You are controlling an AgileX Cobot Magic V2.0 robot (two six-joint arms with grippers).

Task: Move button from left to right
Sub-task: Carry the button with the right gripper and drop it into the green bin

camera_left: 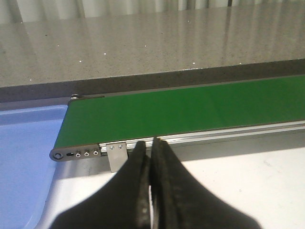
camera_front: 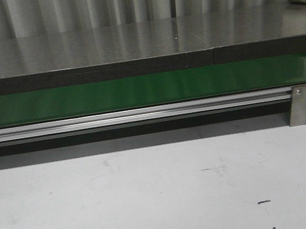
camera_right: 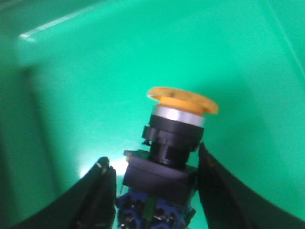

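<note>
The button (camera_right: 177,125) has an orange-yellow cap, a silver ring and a black blocky body with a blue base. It shows only in the right wrist view, inside a green bin (camera_right: 95,67). My right gripper (camera_right: 152,157) straddles its body with the jaws apart, and a sliver of green shows between one finger and the body. My left gripper (camera_left: 150,145) is shut with nothing in it, over the white table just in front of the left end of the green belt (camera_left: 190,107). Neither gripper nor the button appears in the front view.
The green belt (camera_front: 139,91) runs across the front view on an aluminium rail (camera_front: 131,117) with a metal bracket (camera_front: 301,104). A dark countertop (camera_front: 133,41) lies behind it. A blue tray (camera_left: 24,157) sits past the belt's left end.
</note>
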